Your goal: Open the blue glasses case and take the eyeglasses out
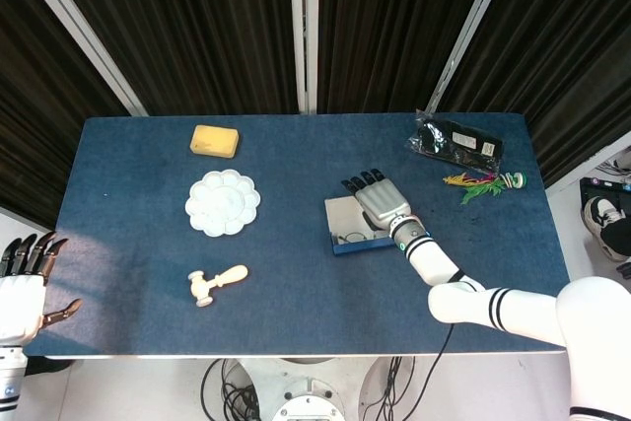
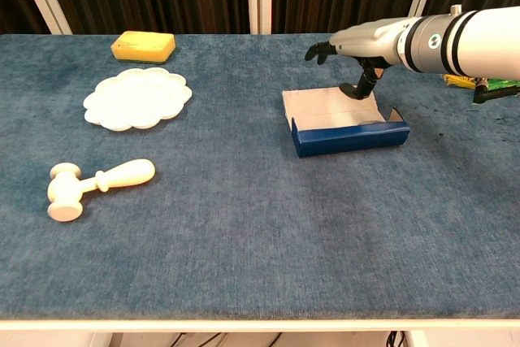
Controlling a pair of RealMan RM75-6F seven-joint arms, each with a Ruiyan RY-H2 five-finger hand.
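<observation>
Right hand (image 1: 378, 202) hovers over the far side of the blue glasses case (image 2: 348, 129), fingers spread forward and a thumb curled down toward the raised lid (image 2: 329, 103); it seems to prop the lid open rather than grip it, and whether it touches cannot be told. The left hand (image 1: 22, 291) hangs off the near left corner of the table (image 1: 296, 288), fingers apart, holding nothing.

The case sits right of the table's centre, its lid folded back. It looks like thin cardboard, so probably light, likely to slide on the cloth and easy to crush. Inside, the head view shows a faint thin outline, probably the eyeglasses (image 1: 351, 237); they are likely fragile and slippery, best pinched at the bridge or a temple, not the lenses.

Open cloth lies all around the case. A white palette (image 1: 223, 202) and wooden mallet (image 1: 218, 282) stand well apart to the left, a yellow sponge (image 1: 215, 140) at the far edge, and a black packet (image 1: 455, 141) and a feathered toy (image 1: 485, 183) near the far right corner.
</observation>
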